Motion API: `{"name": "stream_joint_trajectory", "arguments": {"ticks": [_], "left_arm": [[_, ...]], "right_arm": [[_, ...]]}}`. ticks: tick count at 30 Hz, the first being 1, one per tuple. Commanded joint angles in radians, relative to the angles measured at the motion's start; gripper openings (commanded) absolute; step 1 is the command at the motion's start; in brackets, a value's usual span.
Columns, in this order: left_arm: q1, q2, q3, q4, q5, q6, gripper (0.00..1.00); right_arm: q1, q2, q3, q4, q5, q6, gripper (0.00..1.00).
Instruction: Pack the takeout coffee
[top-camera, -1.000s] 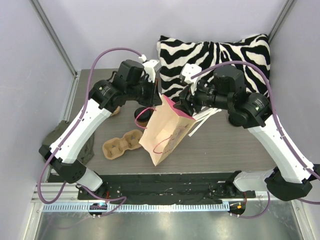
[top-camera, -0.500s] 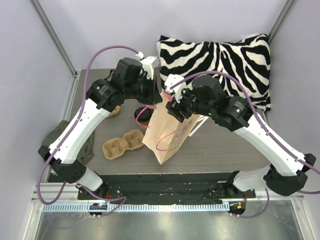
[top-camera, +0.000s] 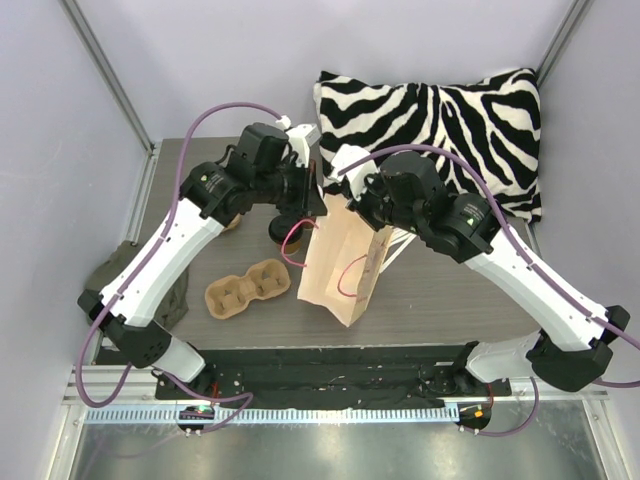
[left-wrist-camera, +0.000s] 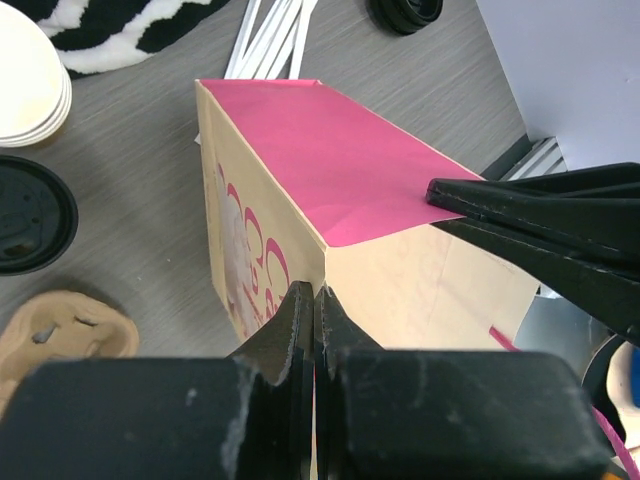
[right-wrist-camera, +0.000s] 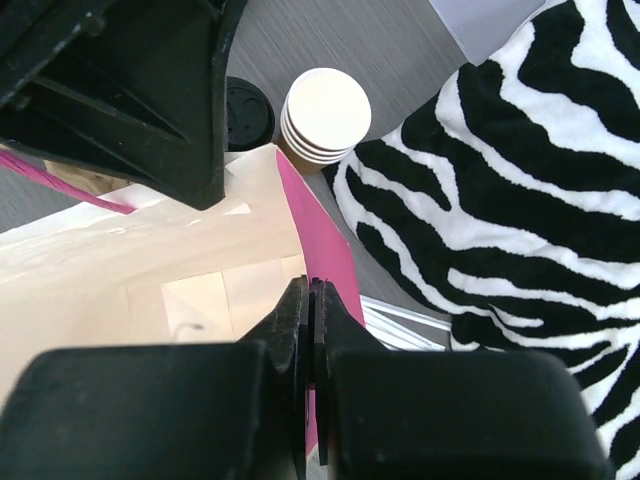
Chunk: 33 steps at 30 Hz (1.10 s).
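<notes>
The takeout coffee is a brown paper cup with a black lid standing on the table beside the zebra pillow; it also shows as the black lid at the left of the left wrist view. A kraft paper bag (top-camera: 345, 265) with pink sides stands upright at the table's middle, its mouth open. My left gripper (left-wrist-camera: 313, 295) is shut on the bag's rim at one corner. My right gripper (right-wrist-camera: 310, 290) is shut on the pink edge of the opposite rim. In the top view both arms meet over the bag's mouth and hide the stacked white cups.
A tan pulp cup carrier (top-camera: 245, 287) lies left of the bag. A stack of white paper cups sits next to the coffee. White straws (top-camera: 402, 240) lie behind the bag by the zebra pillow (top-camera: 430, 120). A green cloth (top-camera: 120, 275) hangs at the left edge.
My right gripper shut on the bag's rim. The bag went from leaning to upright. The left gripper kept its hold.
</notes>
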Motion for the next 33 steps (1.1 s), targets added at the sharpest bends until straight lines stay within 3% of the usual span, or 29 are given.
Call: {"name": "stream_joint_trajectory", "arguments": {"ticks": [1, 5, 6, 7, 9, 10, 12, 14, 16, 17, 20, 21, 22, 24, 28, 29, 33], "left_arm": [[0.003, -0.055, -0.009, 0.063, 0.037, -0.005, 0.0], [0.006, -0.07, -0.03, 0.09, 0.059, -0.002, 0.04], [0.008, -0.08, -0.042, 0.094, 0.064, 0.002, 0.11], [0.022, -0.086, -0.05, 0.097, 0.086, 0.005, 0.27], [0.054, -0.101, -0.058, 0.092, 0.113, 0.012, 0.44], [0.112, -0.112, -0.072, 0.091, 0.158, 0.009, 0.6], [0.242, -0.142, -0.107, 0.094, 0.224, 0.007, 0.78], [0.34, -0.164, -0.138, 0.094, 0.336, 0.024, 0.87], [0.48, -0.192, -0.162, 0.069, 0.408, 0.141, 0.98], [0.561, -0.195, -0.167, 0.048, 0.465, 0.21, 1.0], [0.655, -0.172, -0.161, -0.078, 0.554, 0.518, 1.0], [0.657, -0.115, -0.133, -0.207, 0.532, 0.6, 1.0], [0.657, -0.086, -0.092, -0.269, 0.524, 0.781, 1.0], [0.657, -0.028, -0.055, -0.424, 0.478, 0.952, 1.0], [0.657, 0.02, -0.096, -0.544, 0.462, 1.33, 0.93], [0.657, 0.016, -0.148, -0.558, 0.472, 1.527, 0.93], [0.654, 0.025, -0.233, -0.619, 0.504, 1.925, 0.91]], "right_arm": [[0.006, -0.035, 0.002, 0.068, 0.007, -0.021, 0.01], [0.006, -0.034, 0.005, 0.068, 0.0, -0.035, 0.01], [0.006, -0.037, 0.005, 0.073, 0.009, -0.036, 0.01], [0.006, -0.045, -0.001, 0.087, 0.018, -0.041, 0.01], [0.006, -0.06, -0.01, 0.107, 0.027, -0.051, 0.01], [0.006, -0.078, -0.024, 0.127, 0.024, -0.061, 0.01], [0.006, -0.095, -0.045, 0.143, 0.01, -0.071, 0.01], [0.006, -0.114, -0.055, 0.145, -0.008, -0.085, 0.01], [0.006, -0.124, -0.069, 0.147, -0.023, -0.088, 0.01], [0.006, -0.126, -0.076, 0.145, -0.029, -0.09, 0.01], [0.006, -0.137, -0.088, 0.148, -0.054, -0.09, 0.01], [0.006, -0.137, -0.09, 0.148, -0.06, -0.088, 0.01], [0.006, -0.14, -0.092, 0.15, -0.062, -0.087, 0.01], [0.006, -0.144, -0.096, 0.145, -0.065, -0.075, 0.01], [0.006, -0.147, -0.102, 0.139, -0.068, -0.064, 0.01], [0.005, -0.147, -0.102, 0.134, -0.069, -0.062, 0.01], [0.005, -0.144, -0.101, 0.119, -0.074, -0.055, 0.01]]}}
